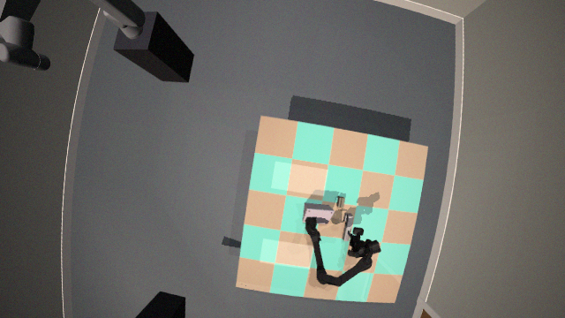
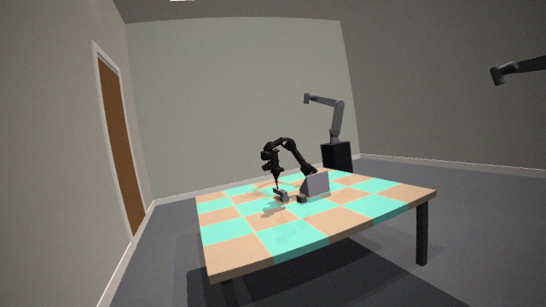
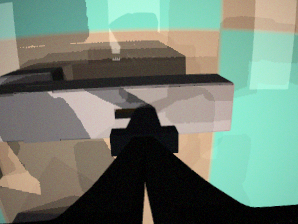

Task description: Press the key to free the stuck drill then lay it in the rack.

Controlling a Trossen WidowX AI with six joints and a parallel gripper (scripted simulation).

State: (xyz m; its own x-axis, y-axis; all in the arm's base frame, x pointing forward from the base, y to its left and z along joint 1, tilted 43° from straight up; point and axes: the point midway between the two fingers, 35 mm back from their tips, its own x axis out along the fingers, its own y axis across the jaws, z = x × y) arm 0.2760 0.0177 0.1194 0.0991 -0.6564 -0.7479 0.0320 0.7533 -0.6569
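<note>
Slim matte-black jointed arm [image 2: 294,153], black gripper [image 3: 144,137].
</note>
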